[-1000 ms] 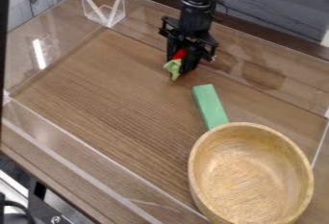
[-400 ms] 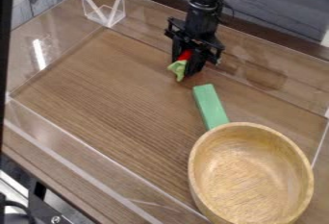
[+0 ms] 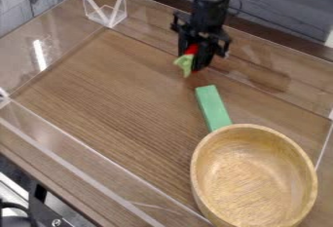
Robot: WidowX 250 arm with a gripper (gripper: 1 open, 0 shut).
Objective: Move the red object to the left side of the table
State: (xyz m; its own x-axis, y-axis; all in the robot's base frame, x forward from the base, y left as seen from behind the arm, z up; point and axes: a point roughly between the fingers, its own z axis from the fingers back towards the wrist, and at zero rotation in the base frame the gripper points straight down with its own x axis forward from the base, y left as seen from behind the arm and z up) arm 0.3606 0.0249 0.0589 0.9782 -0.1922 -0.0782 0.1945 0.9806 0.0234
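Note:
The red object (image 3: 192, 54), a small red toy with a light green leafy base, hangs just above the table (image 3: 117, 104) near its far middle. My gripper (image 3: 194, 56) points straight down and is shut on it, its black fingers on either side of the toy. Only the green base and a bit of red show between the fingers.
A flat green rectangular block (image 3: 212, 107) lies on the wood just in front of the gripper. A round light wooden bowl (image 3: 254, 179) sits at the near right corner. Low clear acrylic walls (image 3: 104, 10) border the tabletop.
The gripper has risen from the tabletop with the red toy held between its fingers, and has shifted slightly to the right in the picture.

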